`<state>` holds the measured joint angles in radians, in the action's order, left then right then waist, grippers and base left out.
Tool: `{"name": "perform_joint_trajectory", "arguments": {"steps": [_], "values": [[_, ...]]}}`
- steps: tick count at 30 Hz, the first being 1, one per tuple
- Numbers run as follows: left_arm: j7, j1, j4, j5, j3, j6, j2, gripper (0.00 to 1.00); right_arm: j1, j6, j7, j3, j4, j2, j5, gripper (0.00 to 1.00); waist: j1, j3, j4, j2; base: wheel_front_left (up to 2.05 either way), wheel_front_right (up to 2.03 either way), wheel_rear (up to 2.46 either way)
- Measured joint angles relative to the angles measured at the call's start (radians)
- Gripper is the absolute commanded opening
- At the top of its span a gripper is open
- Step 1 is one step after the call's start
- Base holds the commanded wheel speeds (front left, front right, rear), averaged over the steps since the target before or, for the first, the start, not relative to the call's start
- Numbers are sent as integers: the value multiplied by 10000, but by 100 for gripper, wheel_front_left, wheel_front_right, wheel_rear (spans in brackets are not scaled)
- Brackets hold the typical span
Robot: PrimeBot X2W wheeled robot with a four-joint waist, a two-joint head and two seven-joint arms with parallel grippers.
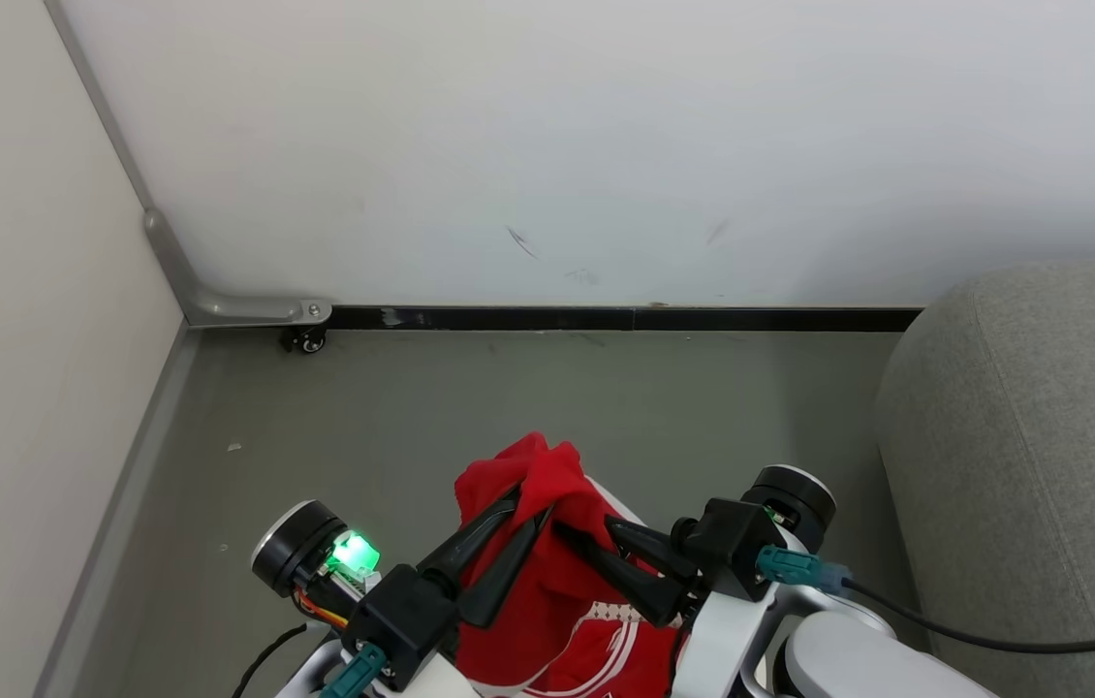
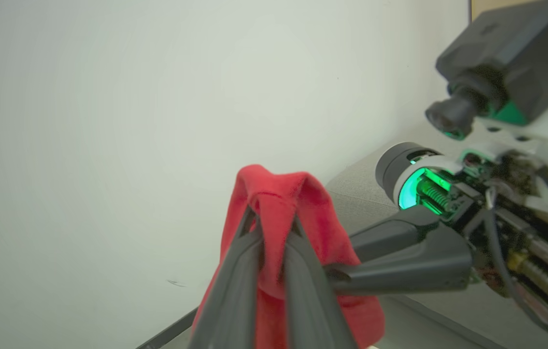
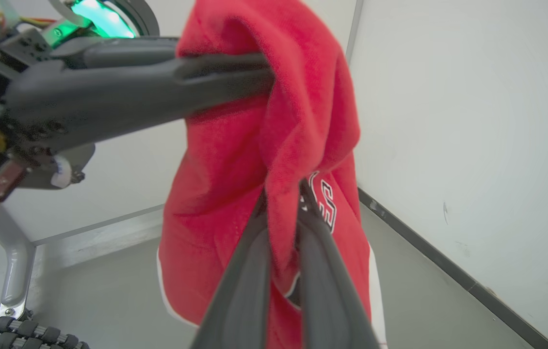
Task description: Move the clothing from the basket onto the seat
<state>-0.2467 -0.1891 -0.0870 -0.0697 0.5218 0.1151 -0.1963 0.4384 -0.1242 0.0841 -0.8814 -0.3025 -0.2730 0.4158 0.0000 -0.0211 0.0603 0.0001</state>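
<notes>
A bundle of red clothing (image 1: 547, 470) hangs in the air between two robot tools, above a grey floor (image 1: 392, 417) and clear of it. The right wrist view shows part of a black-and-white emblem or lettering (image 3: 326, 198) on the red cloth behind the dark fingers. It is folded and half hidden, so it cannot be read. White trim edges the lower hem, and white stripes show on the cloth near the bottom of the head view.

The left tool (image 1: 530, 506) reaches up from the lower left. Its two long fingers are clenched on a fold at the top of the bundle, which drapes over their tips. The right tool (image 1: 586, 528) comes in from the right, pointing left. In its own wrist view its fingers (image 3: 249, 261) stand close together with a strip of the red cloth pinched between them.

The grey woven seat (image 1: 1042, 436) sits at the right edge, well apart from the clothing and with the right tool between them. A plain white wall (image 1: 606, 145) with faint scuff marks stands behind, and a black baseboard strip (image 1: 606, 318) runs along its foot. A grey metal bracket with a small black caster (image 1: 305, 339) sits in the left corner. A green light (image 1: 354, 555) glows on the left wrist. A black cable (image 1: 993, 635) with a teal plug trails from the right wrist across the front of the seat.
</notes>
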Motion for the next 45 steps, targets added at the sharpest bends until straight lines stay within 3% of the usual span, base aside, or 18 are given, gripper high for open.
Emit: {"name": "perform_joint_trajectory", "arguments": {"steps": [1, 13, 15, 16, 17, 18, 19, 20, 21, 30, 39, 45], "values": [[0, 0, -2, -2, 0, 2, -23, 0, 27, 0, 10, -42, -27, 10, 15, 0, 0, 9, -8, 0, 0, 0, 0], [12, 2, -527, -458, -309, 8, -188, 0, 135, -2, 249, 23, -322, -38, 518, 0, 0, 86, -205, 0, 0, 0, 0], [12, 9, -627, -531, -353, 8, -178, 5, 125, -2, 347, 194, -362, -61, 573, 0, 0, 98, -256, 0, 0, 0, 0], [12, 10, -679, -562, -376, 10, -171, 14, 116, -4, 360, 309, -389, -61, 633, 0, 0, 104, -282, 0, 0, 0, 0], [12, 12, -729, -608, -397, 10, -157, 35, 108, -6, 412, 428, -418, -59, 692, 0, 0, 110, -309, 0, 0, 0, 0], [12, 15, -767, -617, -428, 8, -142, 44, 89, -4, 466, 550, -451, -59, 717, 0, 0, 117, -336, 0, 0, 0, 0], [12, 17, -802, -619, -479, 6, -142, 65, 55, -4, 491, 696, -497, -73, 736, 0, 0, 123, -363, 0, 0, 0, 0], [12, 17, -844, -635, -525, -8, -140, 94, 6, -4, 554, 842, -539, -96, 755, 0, 0, 129, -388, 0, 0, 0, 0], [12, 18, -878, -677, -546, -8, -134, 100, -61, -4, 577, 993, -573, -104, 794, 0, 0, 134, -413, 0, 0, 0, 0], [12, 21, -984, -970, -629, -107, 240, 100, -255, -4, 974, 2228, -1005, -255, 828, 0, 0, 135, -537, 0, 0, 0, 0], [2, 21, -1012, -1039, -846, -228, 244, 100, -685, -4, 1202, 3325, -1204, -516, 731, 0, 0, 93, -617, 0, 0, 0, 0], [0, 15, -1026, -1037, -476, -182, 301, 100, -1129, -4, 1277, 3822, -1062, -608, 479, 0, 0, 48, -746, 0, 0, 0, 0]]}}
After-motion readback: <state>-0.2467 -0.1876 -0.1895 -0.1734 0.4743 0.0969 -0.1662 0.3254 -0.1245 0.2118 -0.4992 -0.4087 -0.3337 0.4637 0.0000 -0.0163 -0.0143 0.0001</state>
